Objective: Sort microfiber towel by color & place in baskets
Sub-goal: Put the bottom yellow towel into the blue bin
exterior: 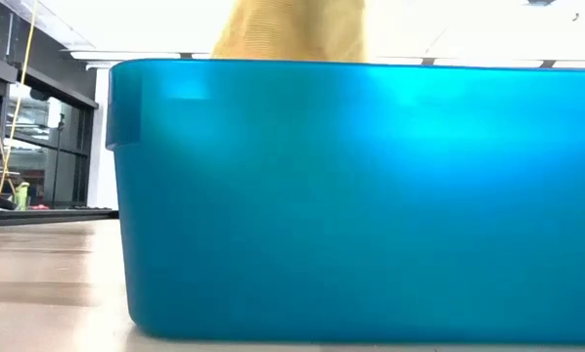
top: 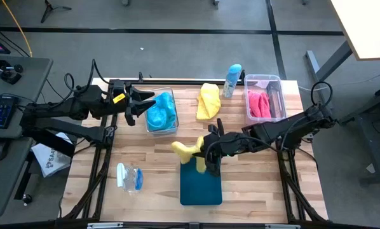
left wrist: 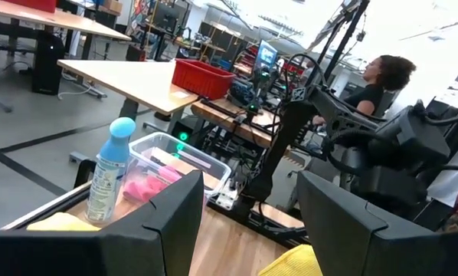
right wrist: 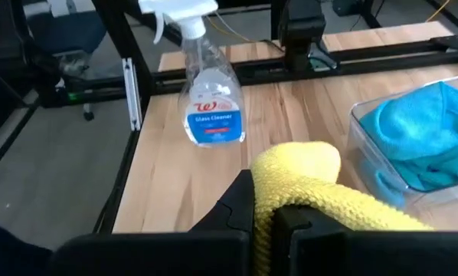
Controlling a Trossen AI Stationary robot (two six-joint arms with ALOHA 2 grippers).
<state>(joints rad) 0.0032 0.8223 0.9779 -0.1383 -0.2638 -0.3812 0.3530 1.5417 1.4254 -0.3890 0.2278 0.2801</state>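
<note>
While the deep teal rectangular bin (top: 201, 186) sits at the near edge of the wooden table (top: 253, 184), the right gripper (top: 207, 154) hangs just above its far end, fingers clamped on a floppy yellow microfiber towel (top: 189, 152). The cloth droops leftward from the fingers, long axis running left-right, so I'd guess it has to come nearer and down to land in the teal bin. Left of that lies a clear spray bottle (top: 130, 177). Farther back, the left gripper (top: 134, 105) waits with fingers spread by the clear bin of blue towels (top: 161, 112). A second yellow towel (top: 208, 101) lies mid-table, then a blue-capped bottle (top: 232, 79) and the pink towels' clear bin (top: 264, 98) far right.
</note>
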